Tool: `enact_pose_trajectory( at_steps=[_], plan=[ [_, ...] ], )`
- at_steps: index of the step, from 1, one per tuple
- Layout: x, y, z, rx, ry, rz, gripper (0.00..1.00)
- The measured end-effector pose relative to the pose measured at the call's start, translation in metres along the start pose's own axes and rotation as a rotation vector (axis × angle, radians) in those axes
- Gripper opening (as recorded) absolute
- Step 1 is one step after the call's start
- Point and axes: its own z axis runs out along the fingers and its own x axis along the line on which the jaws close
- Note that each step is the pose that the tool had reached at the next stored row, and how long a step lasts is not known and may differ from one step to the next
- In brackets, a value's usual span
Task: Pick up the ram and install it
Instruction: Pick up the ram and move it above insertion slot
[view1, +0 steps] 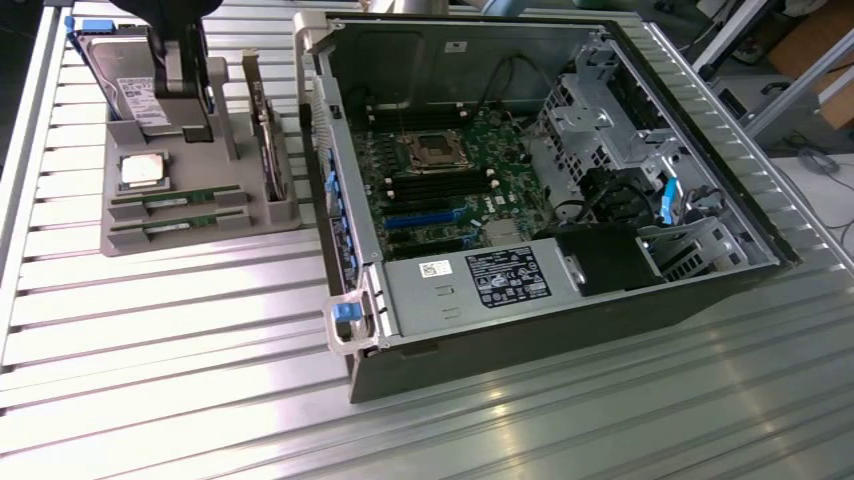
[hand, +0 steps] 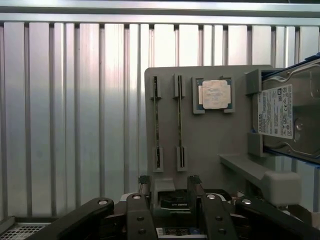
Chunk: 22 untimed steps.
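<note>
Exterior view's left: gray holder (view1: 200, 165) on the slatted metal surface (view1: 160, 330). It carries a hard drive (view1: 127, 85) at the far end, a silver processor chip (view1: 143, 171) mid, then a ram stick (view1: 180, 198) and a second ram stick (view1: 178, 227) just beside it, parallel in slots at the near edge. Arm (view1: 174, 35) hangs above the holder's far end, apart from both sticks. Jaws partly open, gripping nothing; fingertips (hand: 145, 181) stand apart in wrist view. Exterior view's right: open computer case (view1: 441, 365), motherboard (view1: 441, 190) exposed.
</note>
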Motion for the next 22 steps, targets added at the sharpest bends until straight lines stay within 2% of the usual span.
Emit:
enact_pose_trajectory(
  at_steps=[22],
  plan=[
    [0.0001, -0.0003, 0.0078, -0.0001, 0.0045, -0.002, 0.42]
  ],
)
